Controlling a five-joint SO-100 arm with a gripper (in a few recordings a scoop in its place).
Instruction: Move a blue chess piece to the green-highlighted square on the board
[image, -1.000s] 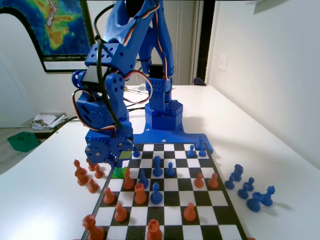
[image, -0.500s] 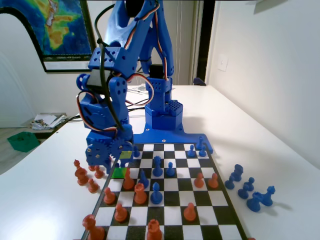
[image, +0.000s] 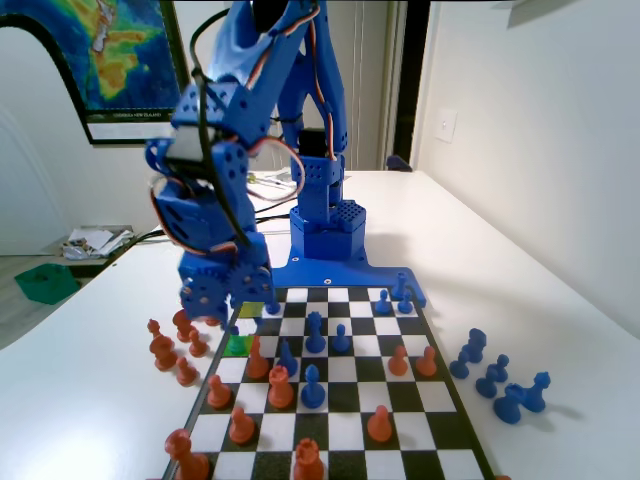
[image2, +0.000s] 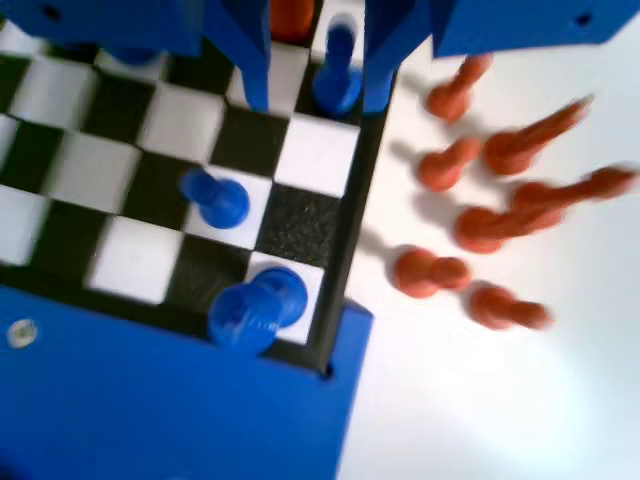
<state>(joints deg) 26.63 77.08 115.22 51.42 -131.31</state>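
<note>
Looks like your pawn's down: the blue chess piece (image2: 338, 72) stands at the board (image2: 340, 250) edge, between the spread jaws of the gripper (image2: 315, 95). Lift straight up, don't clip it.

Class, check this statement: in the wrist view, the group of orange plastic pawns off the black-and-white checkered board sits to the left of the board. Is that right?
Not quite. The wrist view shows the orange plastic pawns off the black-and-white checkered board to its right, not its left.
</note>
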